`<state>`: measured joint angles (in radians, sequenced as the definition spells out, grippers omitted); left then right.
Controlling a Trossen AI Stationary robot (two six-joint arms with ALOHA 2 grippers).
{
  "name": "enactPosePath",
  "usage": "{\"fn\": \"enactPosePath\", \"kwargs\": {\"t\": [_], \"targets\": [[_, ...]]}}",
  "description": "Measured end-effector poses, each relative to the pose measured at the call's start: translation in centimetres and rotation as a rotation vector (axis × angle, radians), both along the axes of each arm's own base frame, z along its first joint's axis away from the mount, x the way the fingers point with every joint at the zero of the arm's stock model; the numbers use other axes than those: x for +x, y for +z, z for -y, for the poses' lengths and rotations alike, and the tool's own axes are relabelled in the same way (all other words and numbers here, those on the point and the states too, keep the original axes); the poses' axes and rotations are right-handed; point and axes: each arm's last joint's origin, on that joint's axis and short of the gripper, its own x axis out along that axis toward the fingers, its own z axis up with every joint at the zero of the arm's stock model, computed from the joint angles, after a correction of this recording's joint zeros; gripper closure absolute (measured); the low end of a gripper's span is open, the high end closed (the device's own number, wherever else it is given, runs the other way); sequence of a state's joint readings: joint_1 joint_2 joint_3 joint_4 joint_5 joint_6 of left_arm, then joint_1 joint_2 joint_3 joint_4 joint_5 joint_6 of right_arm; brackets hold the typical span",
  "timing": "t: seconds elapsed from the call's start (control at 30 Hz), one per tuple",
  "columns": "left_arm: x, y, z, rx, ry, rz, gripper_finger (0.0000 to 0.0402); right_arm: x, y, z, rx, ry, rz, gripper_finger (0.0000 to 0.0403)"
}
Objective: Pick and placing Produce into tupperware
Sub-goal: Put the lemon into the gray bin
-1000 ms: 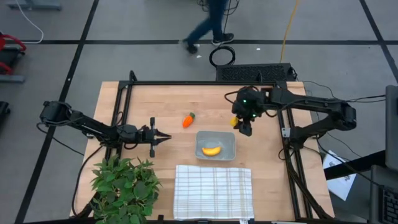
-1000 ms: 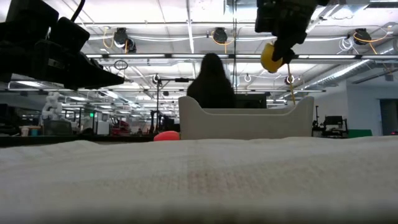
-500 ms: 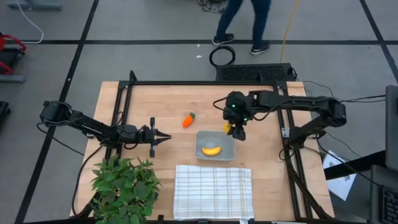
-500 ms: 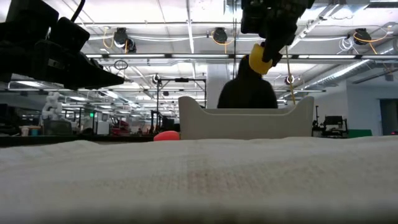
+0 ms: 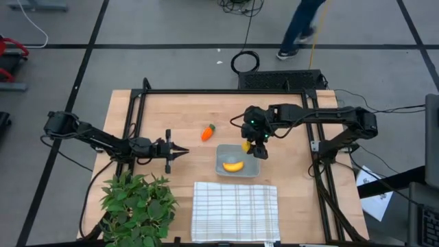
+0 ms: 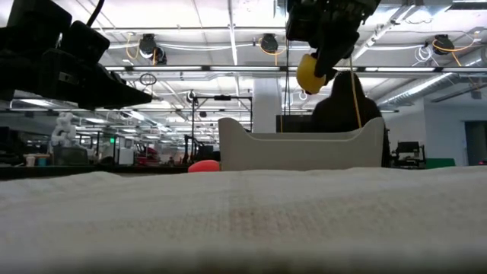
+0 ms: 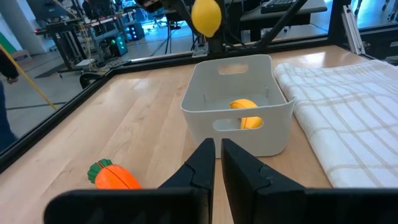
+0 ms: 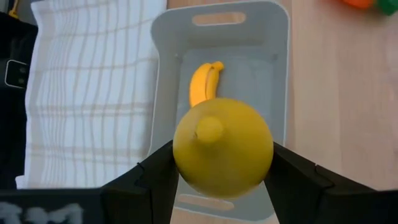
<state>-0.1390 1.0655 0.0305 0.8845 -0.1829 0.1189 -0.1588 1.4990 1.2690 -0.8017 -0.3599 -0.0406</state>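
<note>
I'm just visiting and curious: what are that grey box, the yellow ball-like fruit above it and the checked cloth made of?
The tupperware looks like moulded plastic: smooth matte walls, rounded corners, cut-out handles. The yellow piece, held in the right hand, seems a toy lemon, probably plastic or rubber, with an even, slightly glossy skin. The cloth looks like woven cotton, soft and ribbed, though I can't be sure.
</note>
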Motion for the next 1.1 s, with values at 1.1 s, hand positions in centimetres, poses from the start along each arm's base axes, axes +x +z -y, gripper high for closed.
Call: {"fn": "enactPosePath", "kwargs": {"t": [1.1], "targets": [[0.0, 0.0, 0.0, 0.000, 0.000, 0.002, 0.0369, 1.9, -6.0, -1.8, -0.139, 0.103, -0.129, 0.0209]]}}
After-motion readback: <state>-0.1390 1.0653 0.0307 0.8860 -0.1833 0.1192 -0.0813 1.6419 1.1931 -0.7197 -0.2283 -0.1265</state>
